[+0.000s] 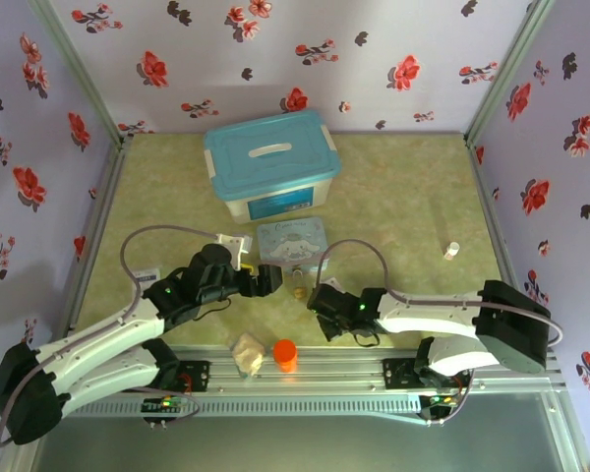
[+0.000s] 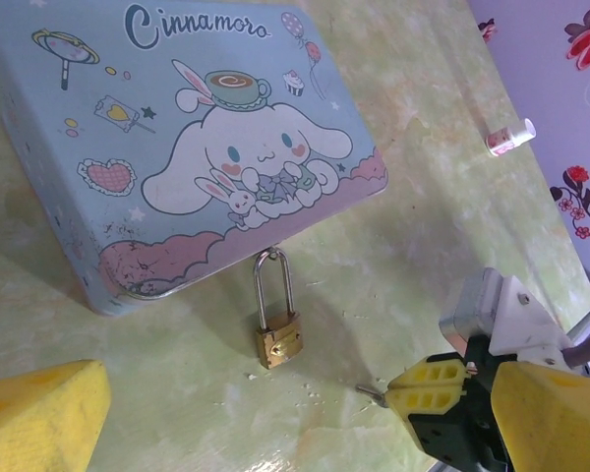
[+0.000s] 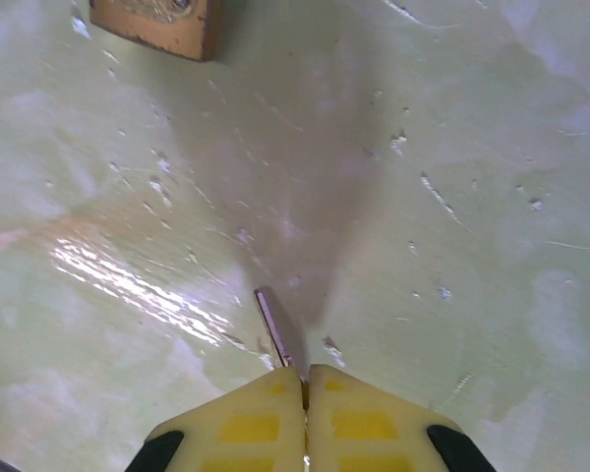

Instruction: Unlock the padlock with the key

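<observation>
The right gripper (image 3: 305, 379) clamps the key (image 3: 275, 329), whose tip juts past the jaws. The padlock (image 2: 278, 339) hangs ahead, at the front of the tin. The left gripper (image 2: 295, 403) gapes.

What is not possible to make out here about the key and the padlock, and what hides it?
1. The key: right wrist view, its head is hidden inside the shut right pincer; a bit of blade sticks out.
2. The padlock: same view, cut off by the top edge.
3. Its keyhole: too small to find in the left wrist and top views.
</observation>
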Available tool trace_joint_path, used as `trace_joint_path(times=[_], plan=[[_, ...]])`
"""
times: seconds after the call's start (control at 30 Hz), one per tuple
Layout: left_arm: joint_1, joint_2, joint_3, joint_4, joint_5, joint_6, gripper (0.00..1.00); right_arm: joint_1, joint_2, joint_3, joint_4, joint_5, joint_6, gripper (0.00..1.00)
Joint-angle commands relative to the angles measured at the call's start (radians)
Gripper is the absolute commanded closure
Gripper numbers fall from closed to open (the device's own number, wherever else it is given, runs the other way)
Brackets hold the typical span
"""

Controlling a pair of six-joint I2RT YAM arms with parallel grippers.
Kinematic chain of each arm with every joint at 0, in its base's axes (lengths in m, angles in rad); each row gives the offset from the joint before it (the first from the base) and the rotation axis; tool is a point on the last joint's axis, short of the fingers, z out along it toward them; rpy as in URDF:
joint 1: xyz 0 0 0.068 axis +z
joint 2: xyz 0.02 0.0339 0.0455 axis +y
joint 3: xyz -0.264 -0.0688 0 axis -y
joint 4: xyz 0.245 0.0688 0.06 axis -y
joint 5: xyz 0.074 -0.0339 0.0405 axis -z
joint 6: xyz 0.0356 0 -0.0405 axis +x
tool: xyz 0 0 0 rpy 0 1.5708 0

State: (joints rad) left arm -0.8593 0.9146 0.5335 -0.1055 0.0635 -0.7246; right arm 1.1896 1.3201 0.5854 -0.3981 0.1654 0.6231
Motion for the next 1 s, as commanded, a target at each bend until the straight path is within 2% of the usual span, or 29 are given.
trace_joint_path(times=[0.0, 0.23, 0.47, 0.73, 0.97], plan=[[-0.006, 0.006, -0.003, 0.026, -0.017, -0.008, 0.0, -0.001, -0.038, -0.049, 0.02, -0.039, 0.032, 1.0], [-0.025, 0.015, -0.016, 0.117, -0.01, -0.008, 0.01, -0.12, -0.256, -0.125, 0.102, -0.108, 0.04, 1.0], [-0.087, 0.097, 0.003, 0.282, 0.019, -0.018, 0.06, -0.218, -0.459, -0.143, 0.221, -0.199, 0.031, 1.0], [-0.135, 0.164, -0.002, 0.587, 0.095, -0.143, 0.18, -0.237, -0.604, -0.217, 0.564, -0.312, 0.09, 1.0], [-0.142, 0.181, 0.01, 0.625, 0.118, -0.173, 0.2, -0.241, -0.634, -0.253, 0.722, -0.373, 0.135, 1.0]])
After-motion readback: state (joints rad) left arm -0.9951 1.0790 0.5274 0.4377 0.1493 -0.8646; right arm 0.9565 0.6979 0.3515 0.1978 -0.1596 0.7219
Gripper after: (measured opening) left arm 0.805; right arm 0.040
